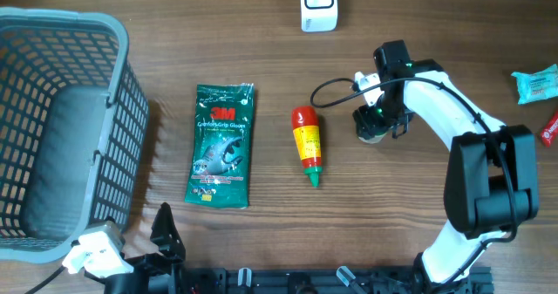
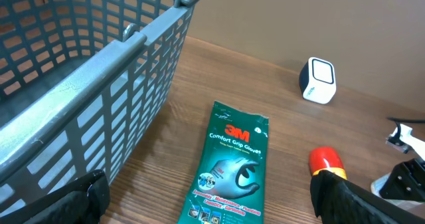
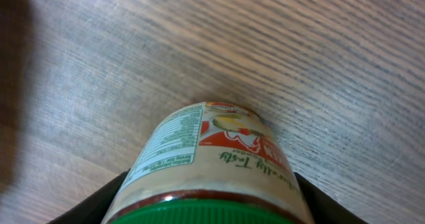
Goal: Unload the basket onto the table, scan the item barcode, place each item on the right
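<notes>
Matt wood-grain table [image 1: 436, 15], grey plastic basket [image 1: 61, 17], glossy film glove packet [image 1: 222, 146], paper-labelled jar [image 3: 212, 151]

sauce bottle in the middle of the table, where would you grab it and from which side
Take the sauce bottle by its yellow-labelled middle, coming straight down from above. It lies flat on the table, green tip toward the near edge, so fingers should close across its narrow width, one on each long side. The tapered tip would likely slip.

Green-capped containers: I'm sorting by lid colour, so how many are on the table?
2: the red squeeze bottle lying mid-table, and the green-lidded labelled jar between the right gripper's fingers. Others may sit beyond the frame.
</notes>
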You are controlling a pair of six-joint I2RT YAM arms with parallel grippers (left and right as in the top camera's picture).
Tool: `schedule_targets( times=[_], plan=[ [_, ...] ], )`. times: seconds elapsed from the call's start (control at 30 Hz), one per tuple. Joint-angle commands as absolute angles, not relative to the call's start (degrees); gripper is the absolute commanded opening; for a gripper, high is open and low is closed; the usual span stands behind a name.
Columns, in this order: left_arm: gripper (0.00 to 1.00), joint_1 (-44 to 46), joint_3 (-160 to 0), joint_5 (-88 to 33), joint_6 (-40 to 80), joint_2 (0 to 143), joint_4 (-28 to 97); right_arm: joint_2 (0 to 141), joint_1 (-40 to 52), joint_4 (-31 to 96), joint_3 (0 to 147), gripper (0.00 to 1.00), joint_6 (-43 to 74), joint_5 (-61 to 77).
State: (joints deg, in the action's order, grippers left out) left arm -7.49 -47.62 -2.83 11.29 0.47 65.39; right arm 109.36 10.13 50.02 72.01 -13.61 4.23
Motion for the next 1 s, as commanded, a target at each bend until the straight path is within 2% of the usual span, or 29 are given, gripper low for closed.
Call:
schedule_targets(
  times=[0.0,0.03,0.07,0.17,0.27,0.3,0.33,0.37,0.43,0.47,0.53,0.77,0.97],
  plan=[
    [1.0,-7.2,-47.7,-2.7,11.6,0.3,65.2,112.2,10.4,50.3,71.9,0.4,-1.1,3.8],
    [1.0,-7.2,-47.7,-2.7,11.6,0.3,65.2,112.2,10.4,50.5,72.2,0.4,2.1,3.6],
    [1.0,-7.2,-47.7,-2.7,11.6,0.3,65.2,112.2,10.4,51.3,72.9,0.45,7.1,3.4],
    [1.0,-7.2,-47.7,-2.7,11.6,0.3,65.2,112.2,10.4,53.1,74.2,0.43,18.7,5.4],
    [1.0,-7.2,-47.7,-2.7,11.6,0.3,65.2,112.2,10.4,54.3,74.3,0.45,21.2,9.4],
    [1.0,-7.2,-47.7,-2.7,11.6,0.3,65.2,112.2,10.4,54.3,74.3,0.5,21.6,10.0],
    [1.0,-7.2,-47.7,-2.7,11.6,0.3,65.2,112.2,10.4,54.5,74.3,0.84,23.5,11.6],
    [1.0,-7.2,-47.7,-2.7,11.6,0.3,65.2,112.2,10.4,54.4,74.3,1.0,26.6,14.3],
    [1.0,-7.2,-47.7,-2.7,11.6,0.3,65.2,112.2,10.4,54.0,74.2,1.0,27.6,19.2],
    [1.0,-7.2,-47.7,-2.7,11.6,0.3,65.2,112.2,10.4,52.3,74.2,1.0,19.2,18.3],
    [1.0,-7.2,-47.7,-2.7,11.6,0.3,65.2,112.0,10.4,52.4,74.3,1.0,13.8,18.1],
    [1.0,-7.2,-47.7,-2.7,11.6,0.3,65.2,109.2,10.4,59.0,76.2,1.0,13.7,6.2],
    [1.0,-7.2,-47.7,-2.7,11.6,0.3,65.2,106.8,11.8,56.4,76.0,1.0,13.4,2.3]
  ],
)
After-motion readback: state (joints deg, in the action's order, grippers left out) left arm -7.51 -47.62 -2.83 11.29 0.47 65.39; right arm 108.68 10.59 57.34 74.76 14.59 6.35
